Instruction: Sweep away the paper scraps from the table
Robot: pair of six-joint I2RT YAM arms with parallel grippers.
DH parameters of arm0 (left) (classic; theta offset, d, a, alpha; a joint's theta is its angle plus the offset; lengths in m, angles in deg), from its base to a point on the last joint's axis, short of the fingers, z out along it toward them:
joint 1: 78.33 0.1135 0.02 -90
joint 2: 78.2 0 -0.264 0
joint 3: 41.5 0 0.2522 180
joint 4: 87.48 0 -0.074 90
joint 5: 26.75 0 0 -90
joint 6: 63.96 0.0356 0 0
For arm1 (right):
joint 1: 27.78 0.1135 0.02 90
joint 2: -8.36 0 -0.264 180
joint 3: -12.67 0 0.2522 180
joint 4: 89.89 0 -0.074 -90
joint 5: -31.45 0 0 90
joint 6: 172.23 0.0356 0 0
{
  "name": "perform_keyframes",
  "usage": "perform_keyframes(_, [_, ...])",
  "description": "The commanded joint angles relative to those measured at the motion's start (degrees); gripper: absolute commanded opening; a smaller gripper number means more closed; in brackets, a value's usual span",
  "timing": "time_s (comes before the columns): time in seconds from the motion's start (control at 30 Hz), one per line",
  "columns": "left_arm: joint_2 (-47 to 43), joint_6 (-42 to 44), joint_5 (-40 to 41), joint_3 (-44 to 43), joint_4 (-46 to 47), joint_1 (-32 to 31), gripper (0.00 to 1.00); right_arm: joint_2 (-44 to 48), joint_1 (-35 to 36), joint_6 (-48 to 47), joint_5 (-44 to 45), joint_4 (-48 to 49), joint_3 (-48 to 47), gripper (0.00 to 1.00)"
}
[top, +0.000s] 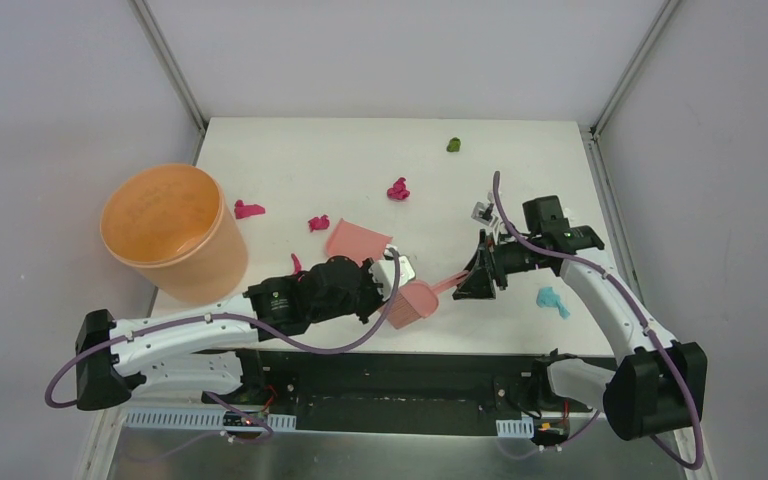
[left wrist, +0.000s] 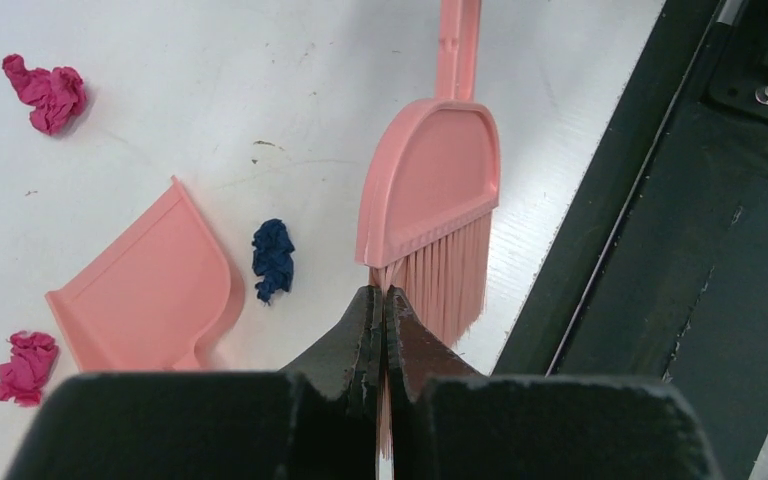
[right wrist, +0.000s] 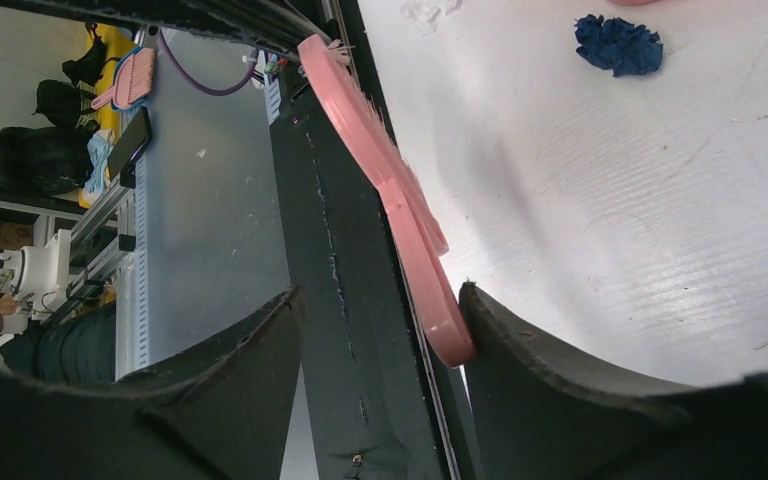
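One brush [left wrist: 428, 185] | left hand [left wrist: 380, 308] clamps it | right hand [right wrist: 380, 295] agape | blue scrap [left wrist: 273, 258] beside dustpan [left wrist: 150, 290]

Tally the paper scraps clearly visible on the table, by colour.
Magenta scraps: 3
Olive-green scrap: 1
Teal scrap: 1
Dark blue scrap: 1
Total: 6
Pink sliver by the left arm and white bits: unclear, not counted.

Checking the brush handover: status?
Left gripper shut on pink plastic hand brush, at bristles. Right gripper open astride its handle. Crumpled paper scraps unswept on white tabletop. No obstruction seen.
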Motion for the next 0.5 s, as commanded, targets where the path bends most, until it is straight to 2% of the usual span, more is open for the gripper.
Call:
perform_keyframes(0.0, [0.24, -1.87, -0.42, -0.06, 4.26, 0.94, 0.0, 1.58, 0.35, -2.25, -2.71, 0.62, -0.07, 0.58])
perform_keyframes(0.17, [0.74, -1.62, -1.24, -0.56, 3.55, 1.85, 0.0, 1.49, 0.3, -0.19, -2.78, 2.52, 0.07, 0.5])
perform_keyframes(0.4, [1.58, -3.63, -6.56, -0.41, 3.64, 5.03, 0.0, 1.71, 0.32, 1.15, -2.37, 4.24, 0.18, 0.49])
perform_keyframes(0.47, [1.86, -4.61, -8.37, -0.5, 3.71, 6.19, 0.0, 1.89, 0.35, 1.67, -2.18, 4.88, 0.39, 0.46])
